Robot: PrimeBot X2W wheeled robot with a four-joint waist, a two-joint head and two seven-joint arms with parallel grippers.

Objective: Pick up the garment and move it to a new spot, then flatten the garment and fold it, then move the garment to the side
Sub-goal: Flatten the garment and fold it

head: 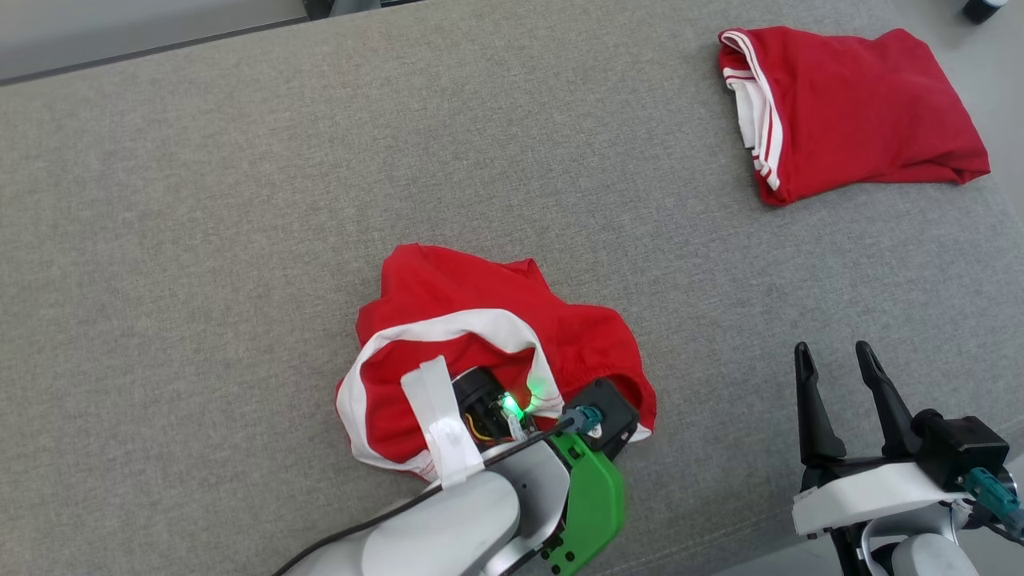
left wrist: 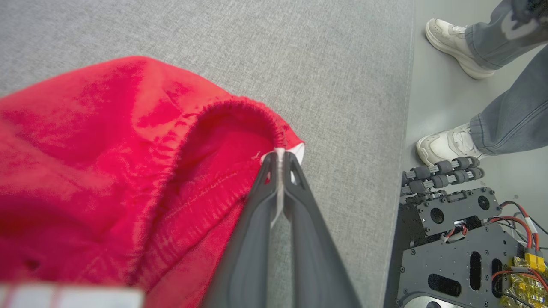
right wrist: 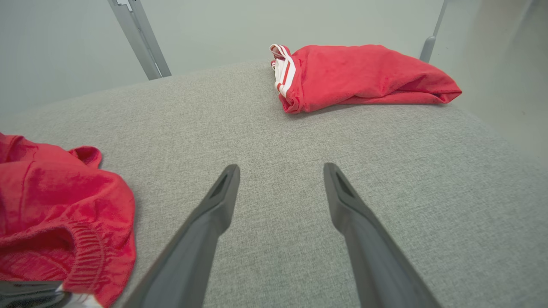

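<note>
Two red garments with white trim are lying on the grey padded surface (head: 240, 240). The crumpled garment (head: 496, 320) is sitting near the front edge, about midway along it, with its white-edged opening turned upward. The folded garment (head: 864, 112) is resting at the far right corner, well apart from the first. Two grippers are working above the surface. The left gripper (left wrist: 279, 156) is reaching into the crumpled garment from the front edge; its two dark fingers are pressing together on the gathered waistband, pinching a thin strip of white cloth between the tips. The right gripper (head: 834, 356) is hovering near the front right corner with its fingers standing wide apart, holding nothing and touching neither garment. Beyond the front edge of the surface, a person's two pale shoes (left wrist: 449, 32) are standing on the floor.
</note>
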